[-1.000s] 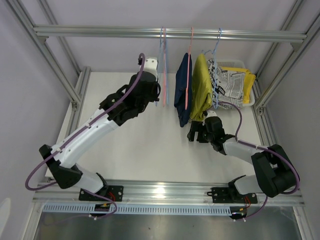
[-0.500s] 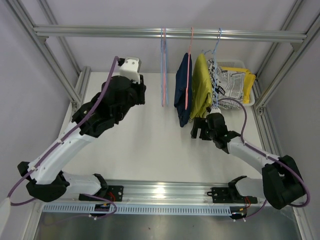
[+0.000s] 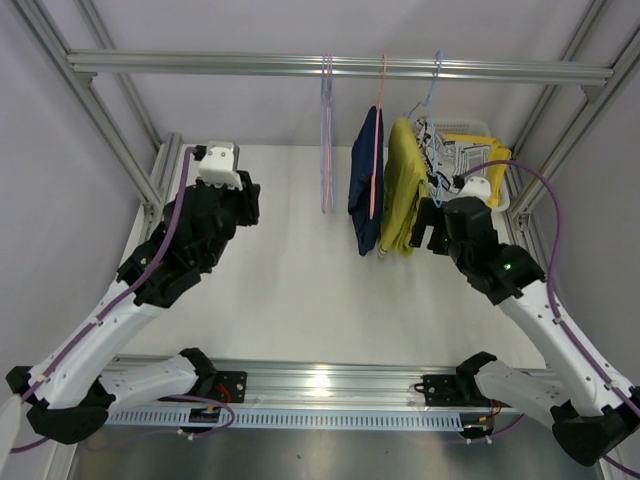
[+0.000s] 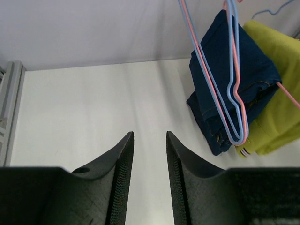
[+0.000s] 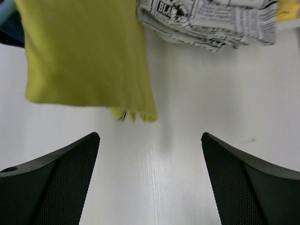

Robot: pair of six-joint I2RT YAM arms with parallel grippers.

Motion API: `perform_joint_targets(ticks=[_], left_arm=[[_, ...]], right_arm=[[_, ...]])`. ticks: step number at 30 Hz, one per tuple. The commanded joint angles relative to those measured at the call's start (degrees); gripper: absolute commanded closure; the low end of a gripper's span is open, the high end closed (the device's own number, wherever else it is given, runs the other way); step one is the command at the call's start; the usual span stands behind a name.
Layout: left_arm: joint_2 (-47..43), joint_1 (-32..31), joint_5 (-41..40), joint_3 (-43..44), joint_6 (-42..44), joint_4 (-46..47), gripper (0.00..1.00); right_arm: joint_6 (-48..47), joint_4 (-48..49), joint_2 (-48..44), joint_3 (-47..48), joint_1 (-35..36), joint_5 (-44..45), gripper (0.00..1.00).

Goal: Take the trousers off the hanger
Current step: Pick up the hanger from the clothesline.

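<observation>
the navy trousers (image 3: 366, 185) hang folded over a pink hanger (image 3: 377, 150) on the rail (image 3: 340, 68); the mustard trousers (image 3: 402, 190) hang just beside them, to the right, on a blue hanger (image 3: 437, 75); the print trousers (image 3: 452, 165) and the yellow trousers (image 3: 487, 158) lie in a white basket (image 3: 503, 200) at the far right corner; two empty hangers (image 3: 327, 150), one pink and one blue, hang left of the navy pair.

the right gripper (image 5: 150, 136) sits near the lower end of the mustard pair, jaws spread wide with nothing between them; the left gripper (image 4: 150, 136) is well apart from the clothes, over the left of the table, its jaws parted by a narrow gap and holding nothing.

the table (image 3: 290, 270) is plain white; an aluminium frame (image 3: 110, 110) stands around it, with pale walls behind.

only the top view shows the rail and the basket; the left wrist view shows the empty hangers crossing in front of the navy pair, and that pair's seams; the right wrist view shows the mustard pair's bottom edge hanging clear above the table, and newspaper lettering on the print pair.
</observation>
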Motion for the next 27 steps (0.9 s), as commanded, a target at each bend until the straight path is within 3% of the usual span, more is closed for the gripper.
perform_joint_targets(ticks=[1, 4, 8, 12, 19, 27], left_arm=[[-2.38, 3.57, 3.39, -4.28, -3.26, 5.69, 0.62], [-5.1, 8.93, 9.89, -10.26, -6.86, 8.42, 0.61], [-5.9, 9.47, 9.73, -10.26, -6.7, 8.33, 0.6], [-7.05, 9.47, 9.47, -10.53, -5.91, 8.78, 0.58], [-7.67, 9.47, 9.73, -10.62, -5.82, 8.51, 0.55], [-7.49, 9.47, 10.69, -10.44, -6.17, 8.07, 0.54]], right_arm=[[0.24, -10.66, -1.19, 11.76, 1.0, 11.45, 0.05], [-1.86, -11.12, -0.13, 20.2, 1.35, 12.08, 0.05], [-5.11, -6.73, 2.15, 27.07, 2.23, 4.54, 0.04], [-5.38, -8.47, 7.06, 31.65, 4.08, 4.87, 0.02], [-1.08, -4.44, 2.61, 14.46, 4.87, 2.24, 0.01], [1.73, -6.19, -1.36, 8.89, 5.75, 2.15, 0.0]])
